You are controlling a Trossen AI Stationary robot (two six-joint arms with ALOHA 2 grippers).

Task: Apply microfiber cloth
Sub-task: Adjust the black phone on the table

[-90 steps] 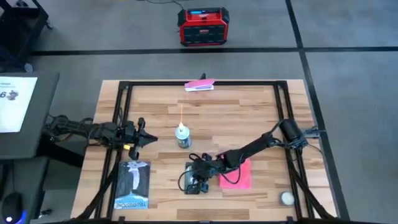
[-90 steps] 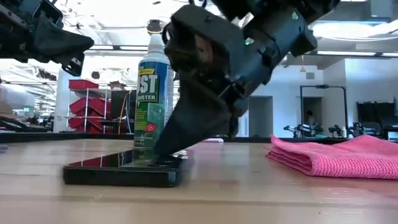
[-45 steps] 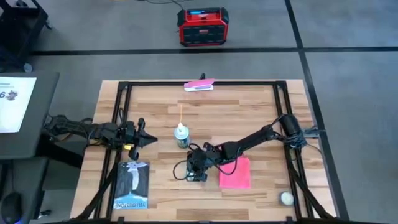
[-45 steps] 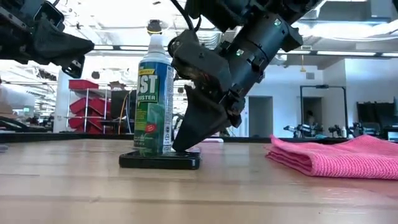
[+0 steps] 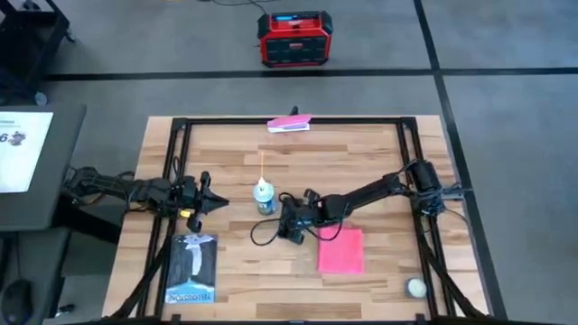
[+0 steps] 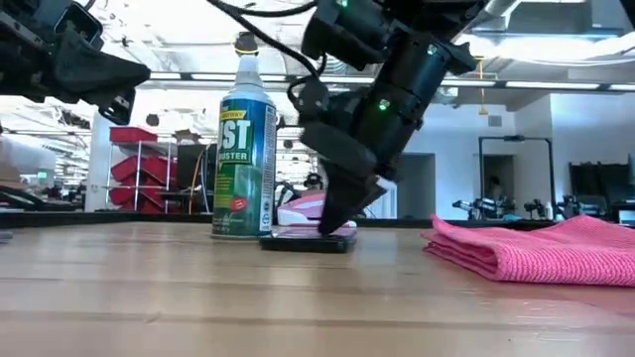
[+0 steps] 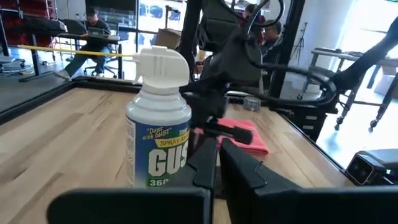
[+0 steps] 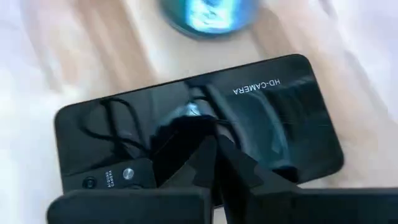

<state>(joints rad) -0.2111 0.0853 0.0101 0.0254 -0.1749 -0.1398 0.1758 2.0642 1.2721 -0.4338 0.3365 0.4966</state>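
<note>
The right gripper (image 5: 291, 226), jaws closed and empty, pressed on the phone (image 8: 199, 124) mid-frame, the microfiber cloth (image 5: 341, 250) untouched lower right.

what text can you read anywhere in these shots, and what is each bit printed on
"HD-CAMERA": on the black phone, read in the right wrist view, under the right pincer.
"Dust with GUST", "SPRAY AWAY", "GUS", "360": on the spray can, left wrist view.
"ST" and "USTER": same can, low view; its smaller print is blurred.
"6": on the white sheet left of the table.
The booklet cover text and the phone's tiny lens labels are too small to read.
</note>
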